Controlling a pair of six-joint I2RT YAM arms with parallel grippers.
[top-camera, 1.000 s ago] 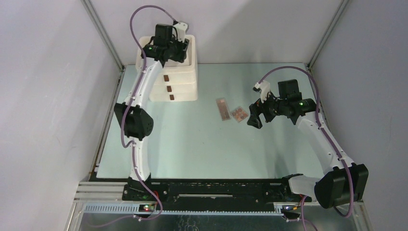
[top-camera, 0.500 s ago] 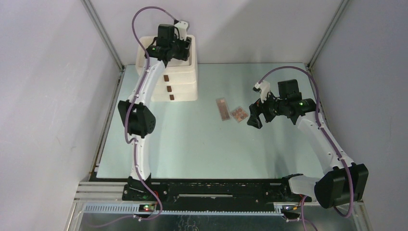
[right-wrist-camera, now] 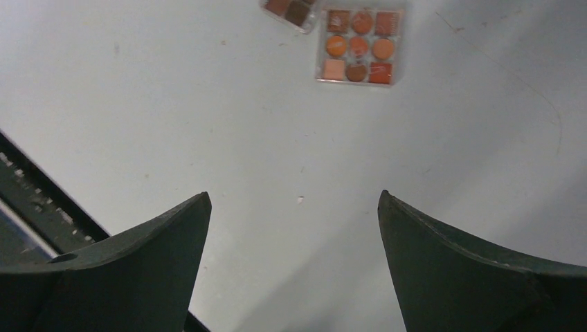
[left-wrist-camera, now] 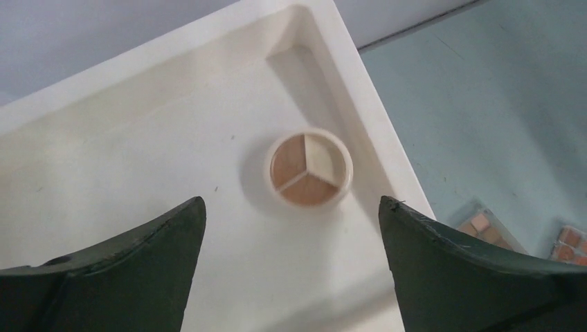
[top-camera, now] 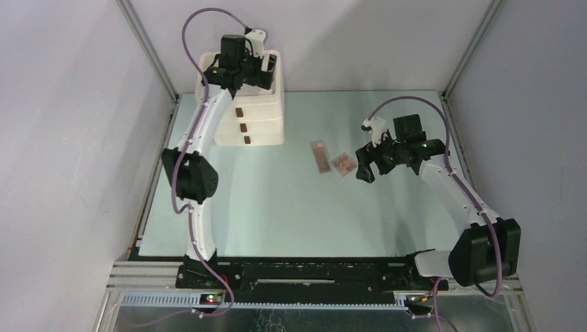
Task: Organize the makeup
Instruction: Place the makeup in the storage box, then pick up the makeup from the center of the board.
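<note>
A round compact (left-wrist-camera: pixel 309 169) with three tan and cream shades lies in the top tray of the cream drawer box (left-wrist-camera: pixel 138 180). My left gripper (left-wrist-camera: pixel 291 204) is open and empty just above the tray, near the compact; in the top view it (top-camera: pixel 266 66) hovers over the box (top-camera: pixel 266 111). A square palette (right-wrist-camera: pixel 358 45) of orange and brown pans and a narrow palette (right-wrist-camera: pixel 291 10) lie on the table; the top view shows the square palette (top-camera: pixel 343 164) and the narrow palette (top-camera: pixel 320 156) side by side. My right gripper (right-wrist-camera: pixel 294 200) is open and empty, beside the square palette in the top view (top-camera: pixel 365 166).
The box has three shut drawers with brown handles (top-camera: pixel 243 127) and stands at the back left against the wall. Grey walls enclose the pale green table (top-camera: pixel 277 207). A black rail (top-camera: pixel 304 273) runs along the near edge.
The left arm shifted slightly over the box top. The right gripper moved a little toward the square palette. The left gripper has opened wider; the right gripper stays open.
</note>
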